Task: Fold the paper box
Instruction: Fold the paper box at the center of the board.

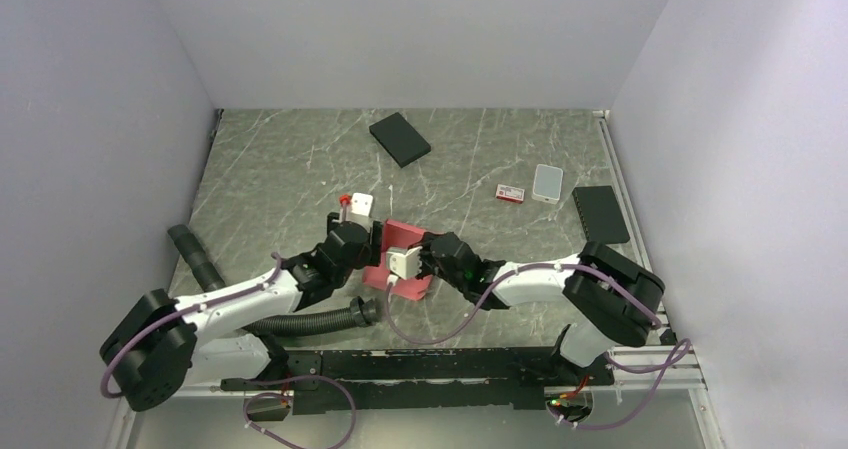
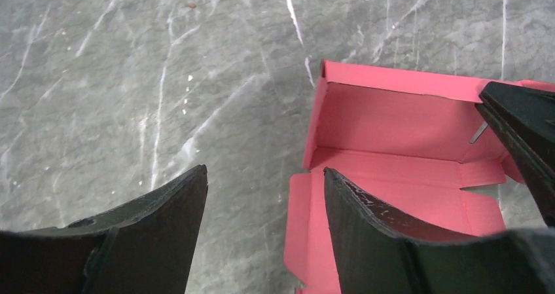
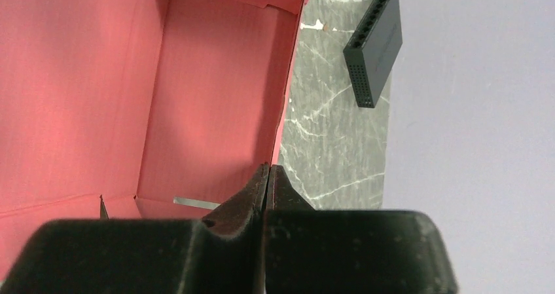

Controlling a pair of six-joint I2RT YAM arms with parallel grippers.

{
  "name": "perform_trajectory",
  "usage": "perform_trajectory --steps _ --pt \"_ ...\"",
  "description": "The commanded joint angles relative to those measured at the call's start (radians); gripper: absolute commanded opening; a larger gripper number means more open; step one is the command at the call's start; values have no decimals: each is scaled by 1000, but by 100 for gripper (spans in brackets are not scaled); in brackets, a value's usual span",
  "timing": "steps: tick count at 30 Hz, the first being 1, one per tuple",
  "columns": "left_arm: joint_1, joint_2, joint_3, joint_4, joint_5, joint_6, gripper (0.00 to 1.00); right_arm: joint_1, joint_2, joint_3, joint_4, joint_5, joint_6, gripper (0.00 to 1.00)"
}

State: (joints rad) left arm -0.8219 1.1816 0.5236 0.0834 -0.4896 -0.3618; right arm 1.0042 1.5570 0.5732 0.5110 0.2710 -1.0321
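**A:** Where is the paper box (image 1: pixel 404 235) from your end?

**B:** On the table (image 1: pixel 290 169), near the middle and on my side of it, between the two arms. It is partly formed. In the left wrist view the back wall and one end wall stand up, the floor lies flat, and a narrow flap lies flat at the near-left edge.

**A:** And the left jaws?

**B:** Open, with nothing between them but bare table. One finger (image 2: pixel 376 235) hangs over the box's near-left edge, and the other (image 2: pixel 147 238) is out over the marble.

**A:** And the right jaws?

**B:** Closed. In the right wrist view they meet on the rim of the upright back wall and pinch it.

**A:** Anything else around?

**B:** There is a black flat box (image 1: pixel 400 139) towards the back. A tiny red-and-white carton (image 1: pixel 510 193) lies to the right, with a perforated black block (image 1: pixel 600 214) beyond it.
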Motion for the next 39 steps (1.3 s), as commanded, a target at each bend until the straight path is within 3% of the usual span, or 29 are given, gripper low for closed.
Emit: perform_trajectory --steps 1,7,13,16,23,26,31,33,39 --pt "30 -83 18 -133 -19 -62 72 -37 -35 40 -84 -66 78 0" --pt "84 -159 15 -175 11 -122 81 -73 -52 59 -136 -105 123 0" --pt "153 -185 -8 -65 235 -85 82 -84 -67 61 -178 -157 123 0" --pt "186 -157 -24 21 352 -52 81 -84 -71 62 -193 -170 117 0" --pt "222 13 -10 180 456 28 80 -84 -77 68 -212 -183 113 0" --pt "229 91 7 228 477 50 77 -82 -78 70 -218 -185 114 0" --pt "239 197 42 257 505 56 65 -83 -82 69 -218 -187 112 0" --pt "239 223 49 268 509 58 58 -82 -82 68 -217 -188 112 0" --pt "239 263 62 288 528 55 51 -81 -80 69 -218 -192 115 0"
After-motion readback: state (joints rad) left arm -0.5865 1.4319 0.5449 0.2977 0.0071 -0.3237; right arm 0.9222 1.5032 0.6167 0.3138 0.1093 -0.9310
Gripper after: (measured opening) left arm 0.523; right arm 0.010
